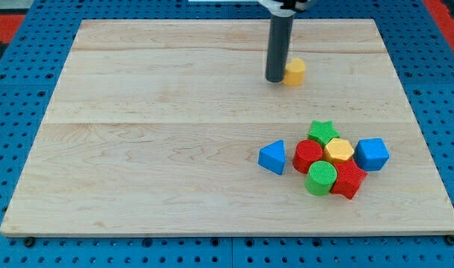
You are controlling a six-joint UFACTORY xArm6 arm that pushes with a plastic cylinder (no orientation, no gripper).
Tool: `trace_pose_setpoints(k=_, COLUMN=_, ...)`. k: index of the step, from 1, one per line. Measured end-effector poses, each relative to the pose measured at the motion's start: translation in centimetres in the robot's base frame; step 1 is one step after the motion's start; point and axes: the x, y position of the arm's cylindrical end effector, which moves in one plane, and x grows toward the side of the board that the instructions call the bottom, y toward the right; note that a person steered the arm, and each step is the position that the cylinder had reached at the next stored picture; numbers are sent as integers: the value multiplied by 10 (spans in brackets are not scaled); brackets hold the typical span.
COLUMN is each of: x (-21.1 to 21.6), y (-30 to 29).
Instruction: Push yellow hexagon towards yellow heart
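Note:
The yellow hexagon point(339, 151) sits in a tight cluster of blocks at the view's lower right. The yellow heart point(295, 71) lies near the view's top, right of centre, partly hidden by my rod. My tip point(275, 79) rests on the board just left of the yellow heart, touching or nearly touching it. The tip is far above and to the left of the yellow hexagon.
Around the hexagon: a green star point(323, 132) above it, a blue block point(372, 154) to its right, a red block point(309, 156) to its left, a green cylinder point(321, 179) and a red block point(349, 179) below. A blue triangle point(272, 158) lies left of the cluster. The wooden board point(175, 149) sits on a blue pegboard.

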Motion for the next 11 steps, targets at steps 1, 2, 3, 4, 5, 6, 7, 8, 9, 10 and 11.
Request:
trace_pose_setpoints(k=1, x=-8, y=28)
trace_pose_setpoints(k=2, x=-9, y=42)
trace_pose_setpoints(k=3, x=1, y=45)
trace_pose_setpoints(k=4, x=19, y=104)
trace_pose_setpoints(k=5, x=34, y=176)
trace_pose_setpoints(k=6, x=73, y=241)
trace_pose_setpoints(k=7, x=91, y=256)
trace_pose_setpoints(k=8, x=124, y=256)
trace_pose_setpoints(k=9, x=192, y=256)
trace_pose_setpoints(k=10, x=237, y=247)
trace_pose_setpoints(k=11, x=239, y=184)
